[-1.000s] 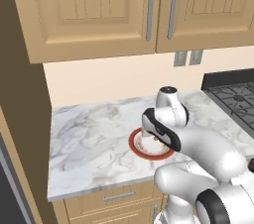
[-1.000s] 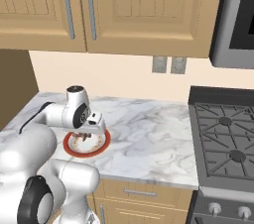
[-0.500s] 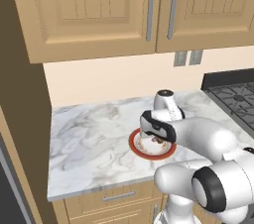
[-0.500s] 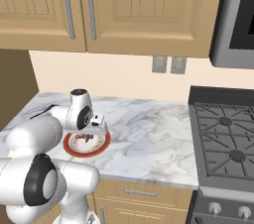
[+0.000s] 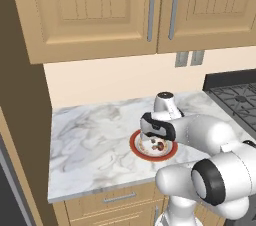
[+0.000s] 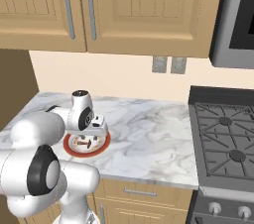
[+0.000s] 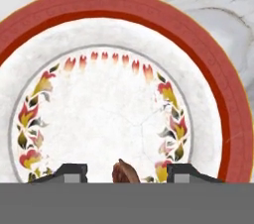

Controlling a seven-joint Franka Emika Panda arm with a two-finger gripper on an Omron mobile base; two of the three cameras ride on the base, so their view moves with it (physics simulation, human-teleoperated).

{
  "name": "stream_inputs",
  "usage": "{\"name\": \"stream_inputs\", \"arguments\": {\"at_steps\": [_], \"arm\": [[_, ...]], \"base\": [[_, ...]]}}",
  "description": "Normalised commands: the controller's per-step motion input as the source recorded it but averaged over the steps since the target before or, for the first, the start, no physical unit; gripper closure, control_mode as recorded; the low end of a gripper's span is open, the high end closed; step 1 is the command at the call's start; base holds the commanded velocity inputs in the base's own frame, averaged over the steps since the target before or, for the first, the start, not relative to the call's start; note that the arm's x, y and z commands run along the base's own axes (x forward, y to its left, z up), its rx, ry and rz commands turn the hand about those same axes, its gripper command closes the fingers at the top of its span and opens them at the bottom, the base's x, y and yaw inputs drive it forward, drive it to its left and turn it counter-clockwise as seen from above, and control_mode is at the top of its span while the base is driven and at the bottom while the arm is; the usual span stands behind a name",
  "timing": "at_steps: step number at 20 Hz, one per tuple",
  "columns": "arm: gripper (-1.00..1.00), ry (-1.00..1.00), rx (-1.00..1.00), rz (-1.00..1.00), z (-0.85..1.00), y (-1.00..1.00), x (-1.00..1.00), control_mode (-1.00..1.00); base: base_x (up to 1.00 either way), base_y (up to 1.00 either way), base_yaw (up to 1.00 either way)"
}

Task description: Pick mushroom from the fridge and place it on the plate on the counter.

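Observation:
The red-rimmed plate (image 5: 136, 147) (image 6: 103, 144) (image 7: 124, 5) rests on the marble counter (image 5: 90, 135) (image 6: 149, 134). A small brown mushroom (image 7: 124, 169) (image 5: 159, 145) (image 6: 85, 143) lies on the plate's white inner part, near the ring of leaf pattern. My gripper (image 7: 126, 174) (image 5: 152, 139) (image 6: 94, 131) hangs low over the plate and points down. It is open. The dark fingertips (image 7: 72, 172) stand on either side of the mushroom with a gap on each side. The fridge is only partly in view.
A black gas stove (image 6: 223, 134) (image 5: 240, 100) adjoins the counter on the right. Tan wall cabinets (image 5: 125, 10) hang above, and a wall outlet (image 6: 168, 64) sits on the backsplash. A tall brown panel (image 5: 25, 95) bounds the counter on the left.
The gripper stayed low over the plate and its jaws parted. The mushroom now lies on the plate, free between the fingertips.

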Motion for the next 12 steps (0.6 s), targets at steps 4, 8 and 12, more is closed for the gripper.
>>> {"name": "stream_inputs", "arguments": {"at_steps": [4,8,12], "arm": [[-1.0,0.0,0.0,0.0,0.0,0.0,0.0,-1.0],[-1.0,-0.02,0.0,0.0,0.05,0.0,0.0,-1.0],[-1.0,-0.11,-0.01,0.0,0.47,0.0,-0.23,-1.0]], "base": [[0.0,0.0,0.0],[0.0,0.0,0.0],[0.0,0.0,0.0]]}}
